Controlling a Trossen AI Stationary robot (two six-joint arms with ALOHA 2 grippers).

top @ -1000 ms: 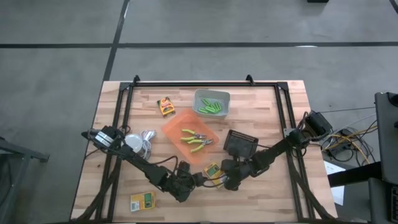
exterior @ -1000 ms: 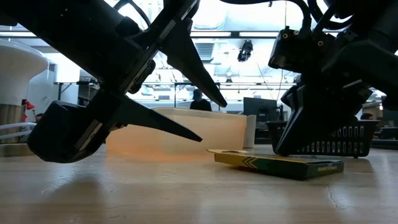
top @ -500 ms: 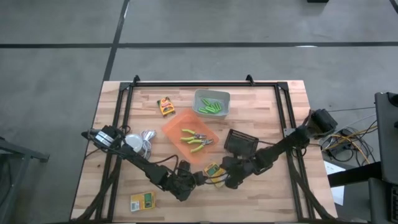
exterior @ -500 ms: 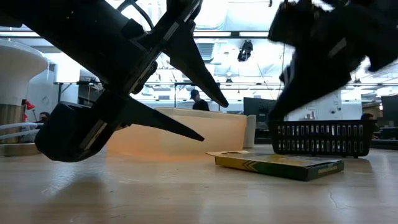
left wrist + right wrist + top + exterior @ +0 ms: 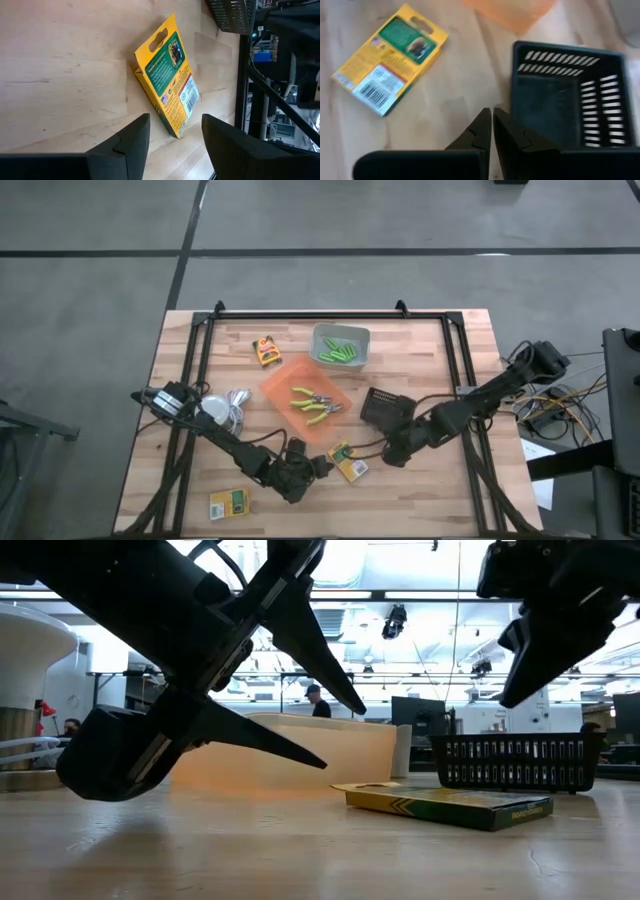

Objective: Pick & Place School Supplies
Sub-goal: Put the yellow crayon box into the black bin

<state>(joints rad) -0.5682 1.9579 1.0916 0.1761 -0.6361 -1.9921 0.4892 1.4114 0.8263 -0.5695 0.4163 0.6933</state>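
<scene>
While lying flat, crayon box (image 5: 348, 463) sits just ahead of left claw (image 5: 318, 467).

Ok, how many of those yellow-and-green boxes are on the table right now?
3: one box near the far edge left of the grey bin, one box between the end effectors, one box at the near left corner.

Both arms were dark, near-black, built of slender jointed links with bulkier housings at the joints. Left arm (image 5: 230, 442) carried a thin dark cable looping alongside its forearm link. Right arm (image 5: 470, 405) likewise dark, with a blocky housing at its far end. Left gripper (image 5: 171, 145) had two matte black fingers (image 5: 132, 142), broad, angular, faceted at their inner edges. Right gripper (image 5: 492, 131) had black fingers (image 5: 478, 131) tapering to narrow points. In the low view the fingers were long, pointed wedges.
</scene>
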